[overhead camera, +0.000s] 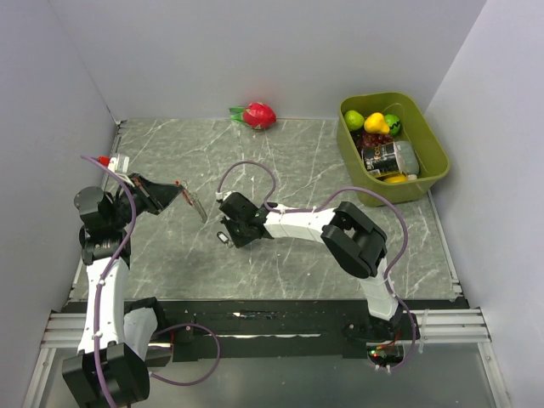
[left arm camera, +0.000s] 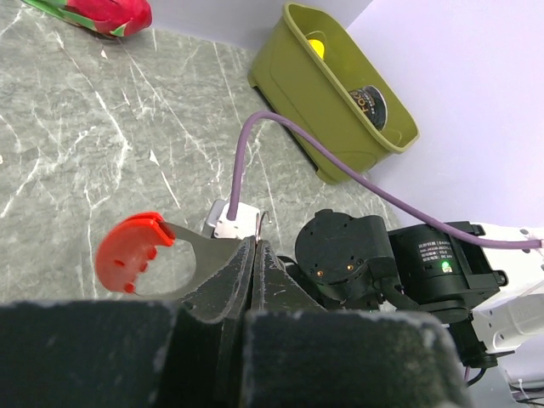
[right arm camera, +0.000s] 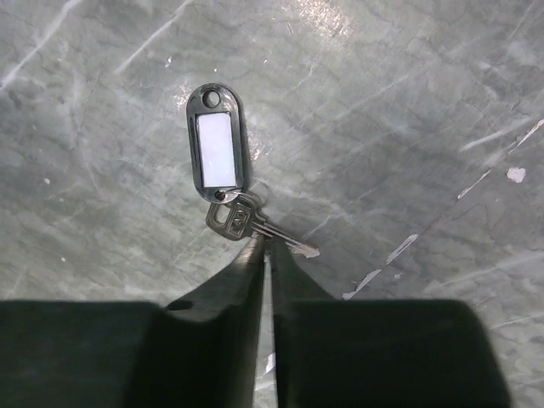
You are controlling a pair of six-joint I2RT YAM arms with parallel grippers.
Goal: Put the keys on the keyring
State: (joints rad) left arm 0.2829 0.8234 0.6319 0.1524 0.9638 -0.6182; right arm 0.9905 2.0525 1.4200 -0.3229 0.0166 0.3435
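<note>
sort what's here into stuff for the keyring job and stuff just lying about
For the job: key with its black tag; keyring, in the left claw.
Lying about: dragon fruit; green bin.

shiny metal key (right arm camera: 259, 223), glossy, seemingly plastic tag (right arm camera: 217, 140); metal keyring (left arm camera: 204, 255); smooth marbled tabletop (right arm camera: 408, 102)

Nothing could be read for certain. The dark round can (left arm camera: 371, 104) in the olive-green plastic bin (left arm camera: 340, 136) bore orange lettering, too blurred to make out. The black motor housing (left arm camera: 442, 280) carried a small label of illegible print. The small silvery key (right arm camera: 240, 223) showed an unreadable stamp.
</note>
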